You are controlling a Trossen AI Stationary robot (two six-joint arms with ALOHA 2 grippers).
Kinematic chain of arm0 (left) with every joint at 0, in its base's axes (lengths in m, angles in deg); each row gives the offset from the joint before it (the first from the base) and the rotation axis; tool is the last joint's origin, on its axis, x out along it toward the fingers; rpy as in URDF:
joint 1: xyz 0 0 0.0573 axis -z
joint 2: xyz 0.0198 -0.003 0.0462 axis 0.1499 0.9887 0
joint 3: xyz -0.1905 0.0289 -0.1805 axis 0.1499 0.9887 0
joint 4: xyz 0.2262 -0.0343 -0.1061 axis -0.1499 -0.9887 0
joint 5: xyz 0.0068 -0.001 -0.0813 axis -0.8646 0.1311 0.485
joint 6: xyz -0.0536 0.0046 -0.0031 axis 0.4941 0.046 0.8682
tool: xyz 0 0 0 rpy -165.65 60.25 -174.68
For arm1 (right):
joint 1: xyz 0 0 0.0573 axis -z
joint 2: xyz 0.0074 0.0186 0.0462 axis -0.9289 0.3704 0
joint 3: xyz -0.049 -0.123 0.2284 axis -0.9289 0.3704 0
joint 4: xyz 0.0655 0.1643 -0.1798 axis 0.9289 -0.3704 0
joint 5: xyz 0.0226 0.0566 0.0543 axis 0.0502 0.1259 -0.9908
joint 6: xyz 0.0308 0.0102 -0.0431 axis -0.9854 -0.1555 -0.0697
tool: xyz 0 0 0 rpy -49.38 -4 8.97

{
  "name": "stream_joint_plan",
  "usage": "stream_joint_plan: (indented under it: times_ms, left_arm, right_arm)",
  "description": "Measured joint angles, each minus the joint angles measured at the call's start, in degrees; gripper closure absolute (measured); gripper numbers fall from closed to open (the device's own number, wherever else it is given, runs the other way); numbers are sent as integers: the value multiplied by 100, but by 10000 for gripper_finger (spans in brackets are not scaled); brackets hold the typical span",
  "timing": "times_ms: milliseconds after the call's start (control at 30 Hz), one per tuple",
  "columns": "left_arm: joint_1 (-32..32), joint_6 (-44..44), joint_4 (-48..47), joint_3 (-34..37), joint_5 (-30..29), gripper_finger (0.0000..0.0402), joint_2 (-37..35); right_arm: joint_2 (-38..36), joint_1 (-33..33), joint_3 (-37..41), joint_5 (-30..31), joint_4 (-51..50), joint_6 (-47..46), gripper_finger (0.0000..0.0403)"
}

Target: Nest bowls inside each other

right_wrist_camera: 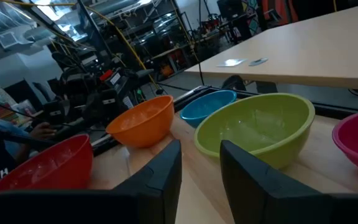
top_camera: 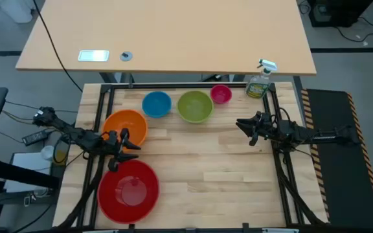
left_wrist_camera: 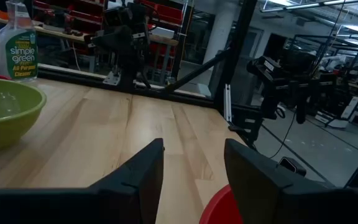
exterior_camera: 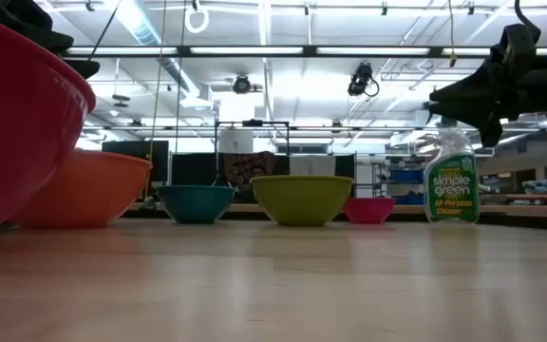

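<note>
Five bowls rest on their bases on the wooden table (top_camera: 199, 168). The red bowl (top_camera: 129, 189) sits near the front left, with the orange bowl (top_camera: 125, 125) behind it. Along the far edge stand the blue bowl (top_camera: 157, 104), the green bowl (top_camera: 195, 106) and the small pink bowl (top_camera: 221, 94). My left gripper (top_camera: 129, 146) hovers open between the orange and red bowls, above the red rim (left_wrist_camera: 219, 208). My right gripper (top_camera: 243, 127) hangs open at the right side, raised, facing the green bowl (right_wrist_camera: 253, 134). Neither has anything between its fingers.
A spray bottle (top_camera: 259, 83) of green cleaner stands at the far right corner, beside the pink bowl. A black frame (top_camera: 109, 90) runs around the table. Bare wood lies in the middle and front right (top_camera: 238, 188).
</note>
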Motion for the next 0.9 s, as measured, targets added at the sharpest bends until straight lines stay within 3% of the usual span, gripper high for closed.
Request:
stream_joint_plan:
  times_ms: [900]
  left_arm:
    - [-1,1,0,1,0,230,-1]
  right_arm:
    - [0,0,0,0,2,0,284]
